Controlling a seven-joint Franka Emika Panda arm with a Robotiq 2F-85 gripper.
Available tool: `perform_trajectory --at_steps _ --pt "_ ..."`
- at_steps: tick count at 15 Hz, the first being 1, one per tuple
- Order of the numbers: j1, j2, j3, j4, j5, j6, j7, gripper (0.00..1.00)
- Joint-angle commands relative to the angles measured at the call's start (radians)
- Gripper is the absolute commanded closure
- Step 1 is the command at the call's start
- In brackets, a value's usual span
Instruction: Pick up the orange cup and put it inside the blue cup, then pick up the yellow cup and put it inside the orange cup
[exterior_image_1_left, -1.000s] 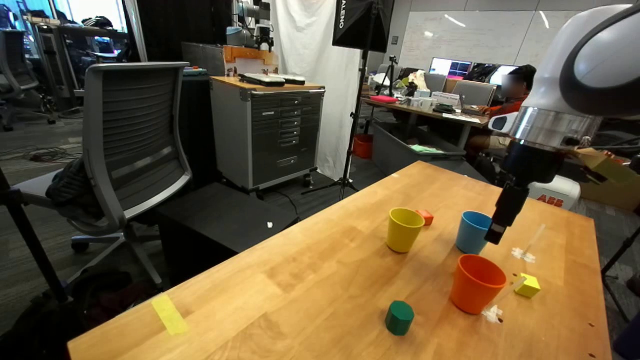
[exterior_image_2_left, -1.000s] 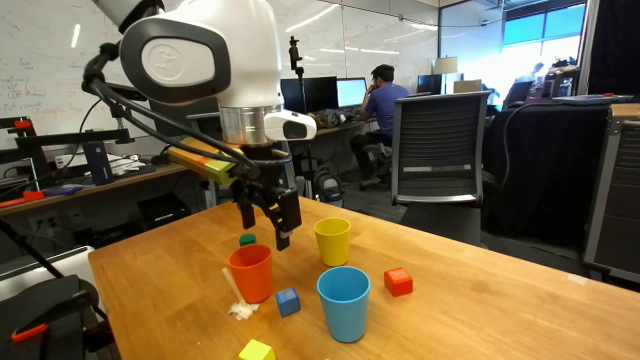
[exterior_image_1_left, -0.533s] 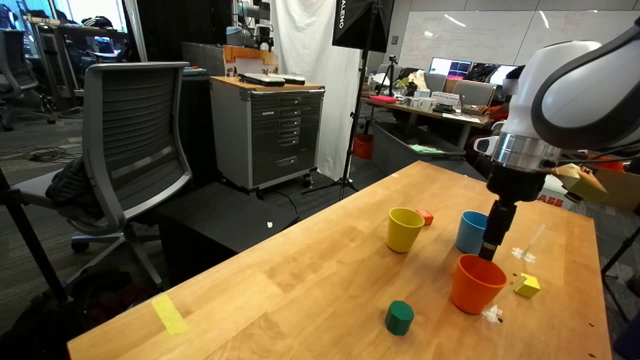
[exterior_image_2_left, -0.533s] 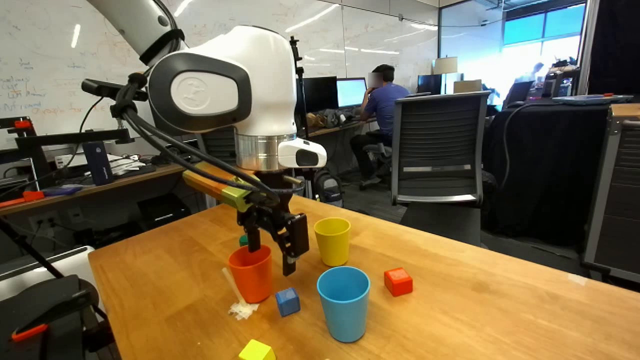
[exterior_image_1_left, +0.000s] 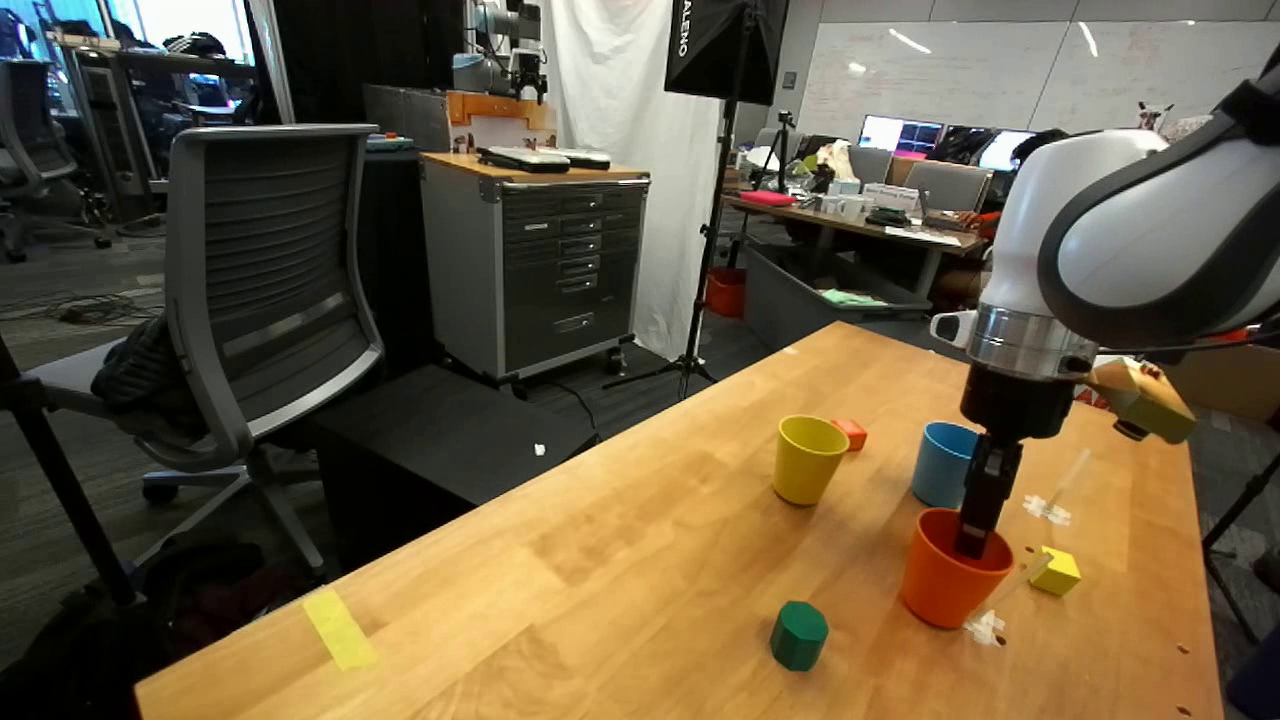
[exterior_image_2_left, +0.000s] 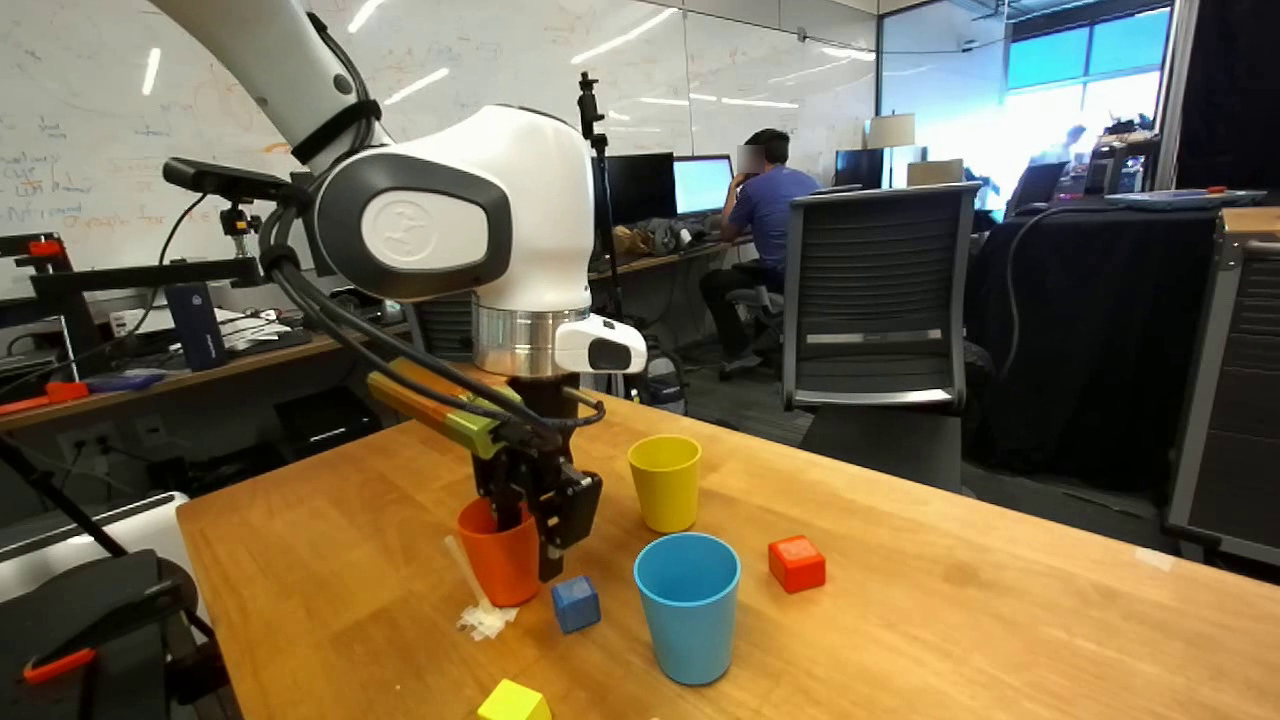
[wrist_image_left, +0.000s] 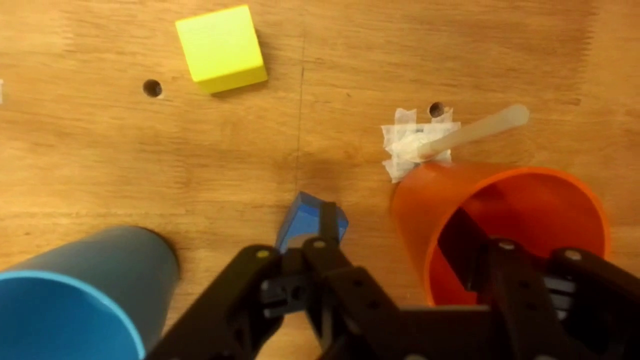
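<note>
Gripper (wrist_image_left: 393, 230) lower than before, one finger (wrist_image_left: 464, 249) now inside orange cup (exterior_image_1_left: 945, 580).

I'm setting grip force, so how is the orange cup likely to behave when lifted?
The orange cup is probably light for its size, being hollow with a thin-looking rim. Its plain, smooth-looking sides suggest it might slip under a loose grip. It may tilt if pinched by one wall, where one of the fingers reaches inside.

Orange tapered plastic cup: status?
Black two-finger gripper open. Orange cup upright, one finger inside, not gripped. Small blue block close to outer finger, possible snag.
</note>
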Motion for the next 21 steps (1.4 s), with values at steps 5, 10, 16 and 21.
perform_trajectory --at_steps 5,10,16,21 --pt "-0.055 0.046 0.069 0.027 0.010 0.002 0.007 0.96" --pt "-0.075 0.048 0.092 0.030 0.023 0.014 -0.003 0.95" --pt "-0.092 0.020 0.101 0.029 0.034 -0.008 -0.013 0.95" --pt "-0.131 -0.020 0.119 0.048 0.101 -0.045 -0.056 0.95"
